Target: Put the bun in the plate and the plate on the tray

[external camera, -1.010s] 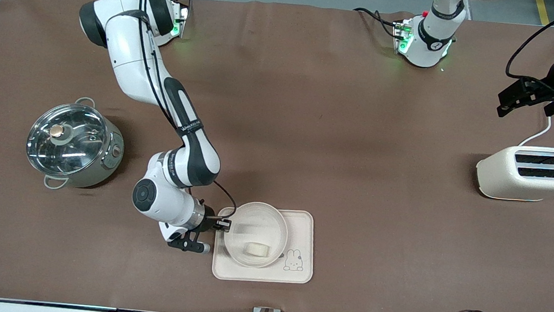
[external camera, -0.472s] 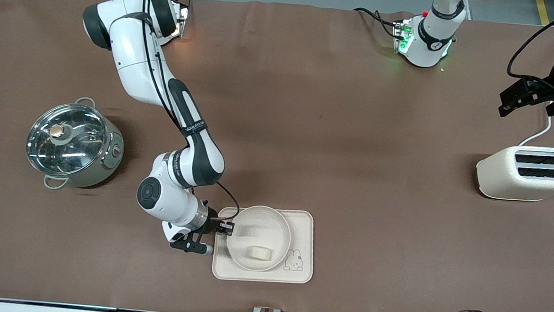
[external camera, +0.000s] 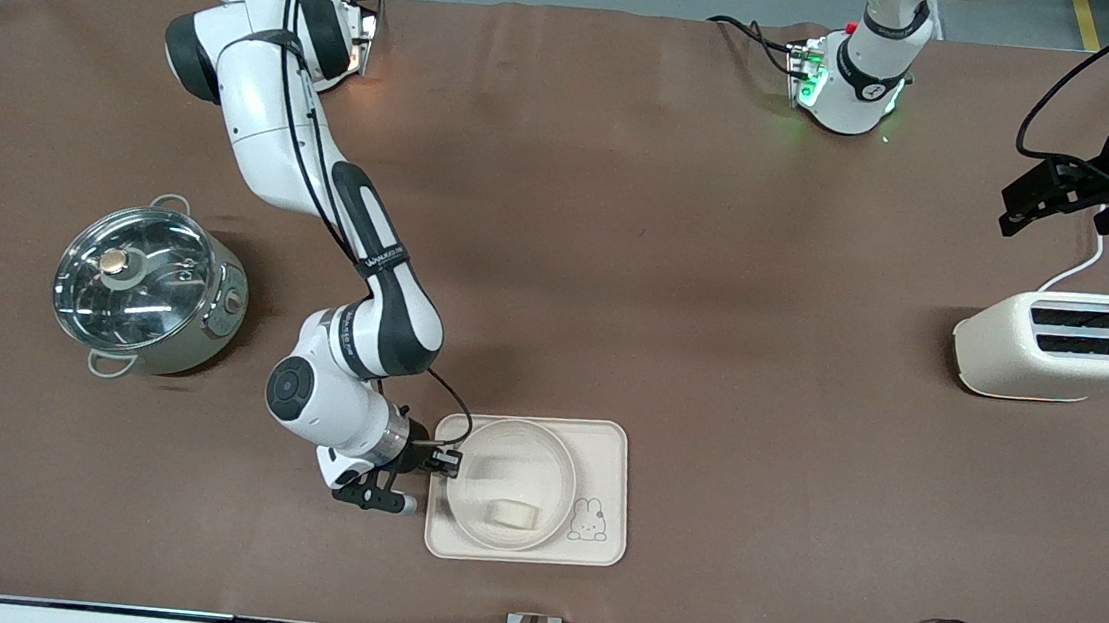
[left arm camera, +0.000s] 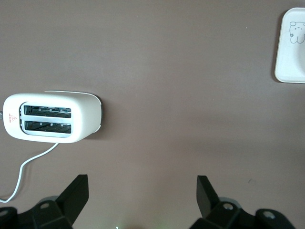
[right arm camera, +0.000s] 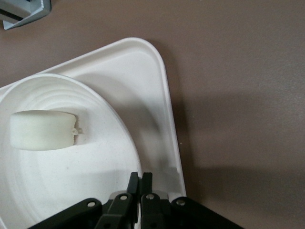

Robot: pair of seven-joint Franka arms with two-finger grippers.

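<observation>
You can see the bun (external camera: pixel 510 514) lying in the plate (external camera: pixel 471 520), and the plate sits on the tray (external camera: pixel 602 456), near the front camera's edge of the tabletop (external camera: pixel 619 257). Your right end effector (external camera: pixel 442 460) is pinched tight on the plate's rim, at the side toward the pot (external camera: pixel 147 288). Your left end effector (left arm camera: pixel 143 200) waits wide open and holds nothing, up over the tabletop by the toaster (external camera: pixel 1059 346).

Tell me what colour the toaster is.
Cream-white toaster, clearest in the front view.
</observation>
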